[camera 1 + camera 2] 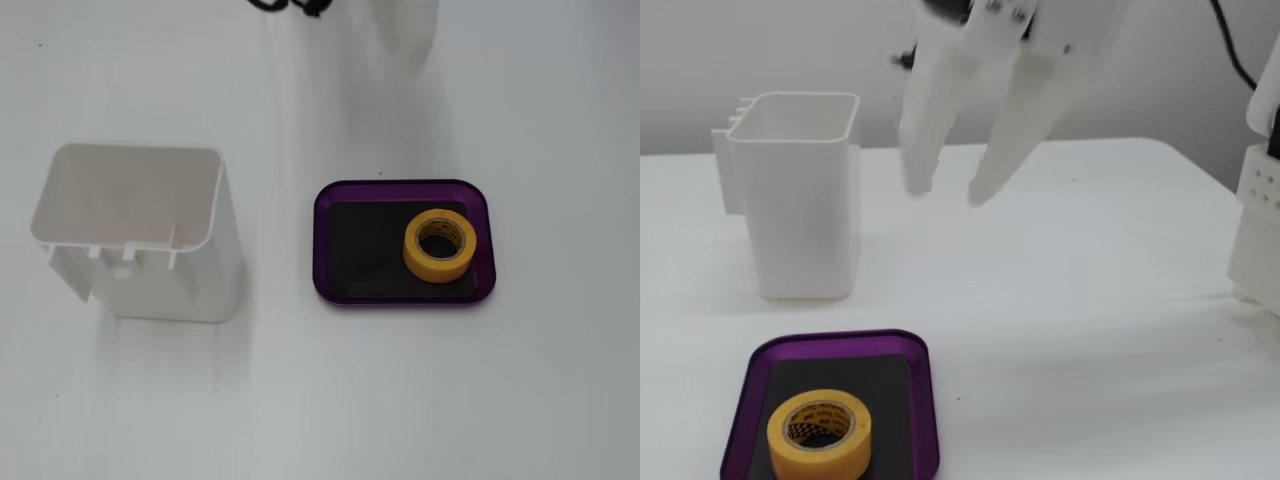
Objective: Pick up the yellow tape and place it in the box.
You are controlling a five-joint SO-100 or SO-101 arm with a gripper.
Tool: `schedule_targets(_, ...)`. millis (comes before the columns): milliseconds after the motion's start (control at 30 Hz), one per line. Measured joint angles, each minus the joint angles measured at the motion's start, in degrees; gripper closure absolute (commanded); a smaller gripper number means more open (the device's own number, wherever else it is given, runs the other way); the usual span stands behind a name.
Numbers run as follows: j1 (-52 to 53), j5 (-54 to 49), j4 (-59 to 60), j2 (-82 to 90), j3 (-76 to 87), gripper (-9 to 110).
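The yellow tape [441, 245] lies flat on the black mat in the right half of the box [330, 205], a shallow purple tray. In the other fixed view the yellow tape [819, 435] rests near the front of the box [840, 343]. My gripper [945, 192] hangs high above the table, well behind the tray, open and with nothing between its white fingers [925, 120]. From above only a blurred white part of the gripper [408, 45] shows at the top edge.
A tall white plastic container [140, 230] stands left of the tray, also visible as the white container [800, 190] behind it. Another white structure [1258, 215] stands at the right edge. Black cables [285, 6] show at the top edge.
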Motion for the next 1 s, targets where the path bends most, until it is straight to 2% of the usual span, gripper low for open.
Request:
schedule_targets(133,0.4,5.3,3.7,14.3,5.2,91)
schedule_targets(300,1.1,11.4,4.2,31.6,21.6,92)
schedule_targets(433,1.6,13.2,-1.8,44.8,38.7,91)
schedule_targets(600,7.4,13.7,-10.2,60.5,60.6,91)
schedule_targets(833,9.0,13.7,-12.4,77.3,82.9,92)
schedule_targets(1000,9.3,13.9,-12.5,81.3,88.7,103)
